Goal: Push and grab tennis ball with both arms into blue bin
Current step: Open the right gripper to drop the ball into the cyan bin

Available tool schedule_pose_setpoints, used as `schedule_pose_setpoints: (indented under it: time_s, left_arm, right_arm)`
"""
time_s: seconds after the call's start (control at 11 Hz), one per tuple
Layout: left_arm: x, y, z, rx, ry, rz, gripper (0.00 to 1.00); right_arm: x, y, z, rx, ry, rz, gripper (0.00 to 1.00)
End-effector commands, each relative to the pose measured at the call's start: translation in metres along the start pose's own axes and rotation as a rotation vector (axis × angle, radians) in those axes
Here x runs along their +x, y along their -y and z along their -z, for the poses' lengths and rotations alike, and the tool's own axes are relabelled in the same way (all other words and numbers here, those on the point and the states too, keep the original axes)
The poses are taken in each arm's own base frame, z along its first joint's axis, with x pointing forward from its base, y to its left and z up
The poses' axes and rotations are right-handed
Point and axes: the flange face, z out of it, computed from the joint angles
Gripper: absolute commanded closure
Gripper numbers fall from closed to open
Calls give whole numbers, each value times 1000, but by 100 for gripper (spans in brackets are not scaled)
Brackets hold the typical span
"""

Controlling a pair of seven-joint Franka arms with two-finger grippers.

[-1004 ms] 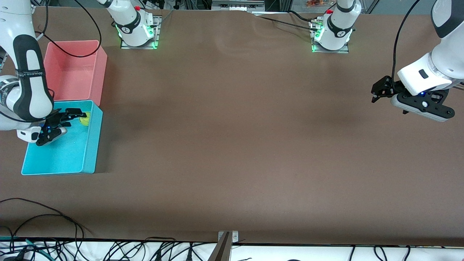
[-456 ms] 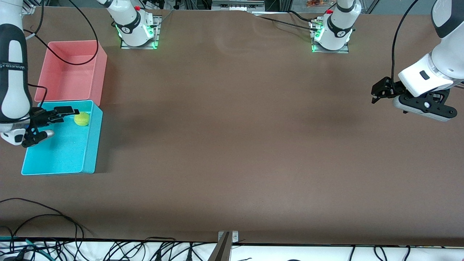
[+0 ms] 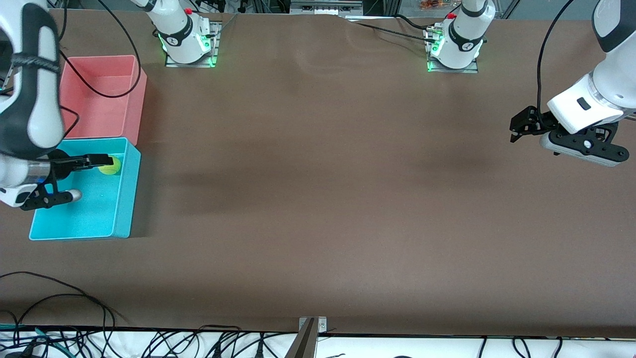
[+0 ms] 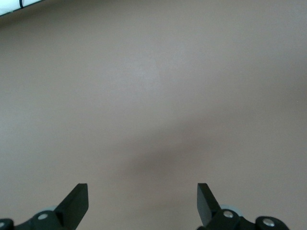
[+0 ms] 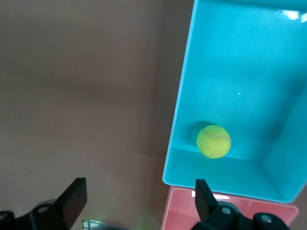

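Now tennis ball (image 3: 110, 166) in blue bin (image 3: 126, 199), right gripper (image 3: 74, 177) above; empty

Plain brown counter (image 3: 318, 199) under soft light, with a mess of black cables (image 3: 74, 338) along its near edge.

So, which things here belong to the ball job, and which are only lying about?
Belong to the job:
- tennis ball, lying in the blue bin
- right gripper, open over that bin
- left gripper, open, waiting over the table

Only lying about:
- pink bin
- cables
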Motion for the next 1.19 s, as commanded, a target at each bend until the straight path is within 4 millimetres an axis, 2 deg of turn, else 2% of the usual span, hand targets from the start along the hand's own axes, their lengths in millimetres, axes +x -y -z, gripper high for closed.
schedule_pose_setpoints:
  time_s: [0.0,0.09,0.27,0.37,0.46,0.55,0.73,0.91,1.1]
  left_arm:
    - [-2,0,5,3,0,10,0]
    - [-2,1,4,5,2,9,0]
    - [-2,0,5,3,2,10,0]
    - [-2,1,4,3,2,11,0]
    - [-2,0,4,3,2,10,0]
    - [-2,1,4,5,2,9,0]
    - [-2,0,4,3,2,10,0]
    - [-1,1,2,2,5,10,0]
    - [-1,1,1,2,6,9,0]
  right_arm:
    - [-4,57,49,-116,-53,-122,0]
    - [-8,56,58,-113,-82,-134,0]
    - [-18,37,71,-85,-108,-180,0]
    - [-23,36,89,-87,-139,-184,0]
    - [-26,40,100,-89,-145,-188,0]
    - [-30,37,101,-85,-132,-210,0]
    - [-49,28,121,-78,-168,-217,0]
    - [-59,21,130,-68,-196,-237,0]
    - [-82,11,133,-24,-232,-242,0]
